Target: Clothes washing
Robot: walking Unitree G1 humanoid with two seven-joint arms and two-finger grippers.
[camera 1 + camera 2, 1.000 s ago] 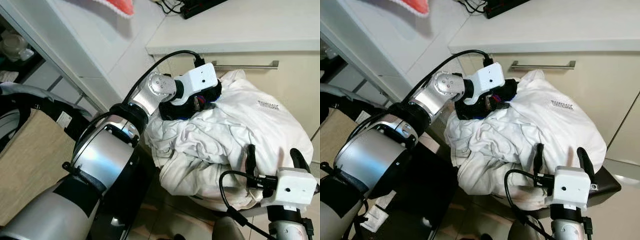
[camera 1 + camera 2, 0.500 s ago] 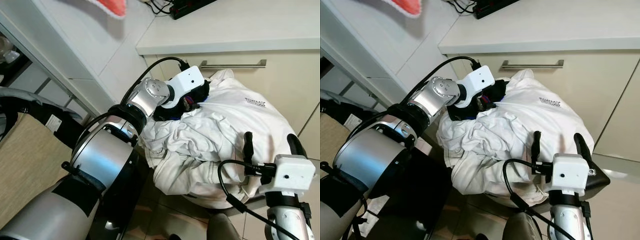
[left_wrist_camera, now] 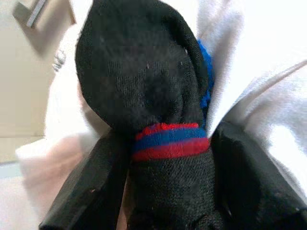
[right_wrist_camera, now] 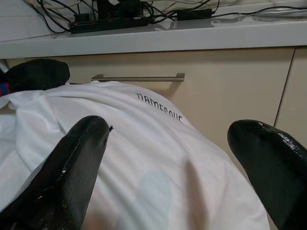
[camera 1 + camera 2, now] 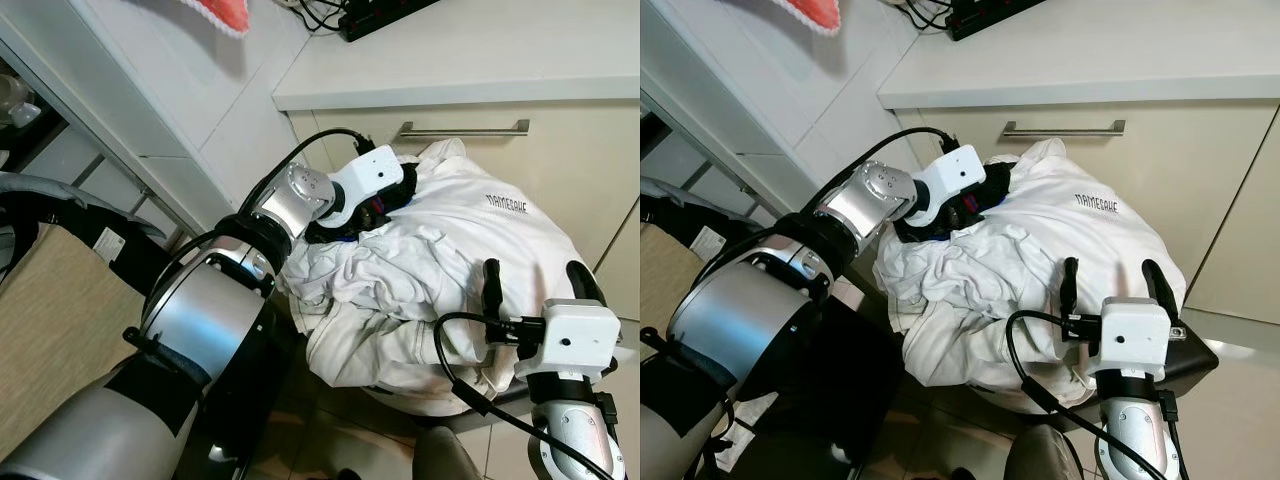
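Note:
A heap of white clothes (image 5: pixel 440 270) lies on a dark stool (image 5: pixel 1193 362) in front of the cabinet. At the heap's far left edge my left gripper (image 5: pixel 385 205) is shut on a black sock (image 3: pixel 144 91) with a red and blue band, its fingers (image 3: pixel 86 191) on either side of the cuff. My right gripper (image 5: pixel 530 285) stands open over the near right side of the heap, above a white shirt (image 4: pixel 158 158) with dark lettering, its fingers (image 4: pixel 72 163) apart with nothing between them.
A beige cabinet drawer with a metal handle (image 5: pixel 465 127) stands right behind the stool, under a white worktop with a black power strip (image 5: pixel 385 12). A white wall (image 5: pixel 180 90) runs along the left. Tiled floor (image 5: pixel 330 440) lies below the stool.
The view has shifted slightly. My left gripper has dipped a little lower at the sock, and my right gripper has edged closer over the heap.

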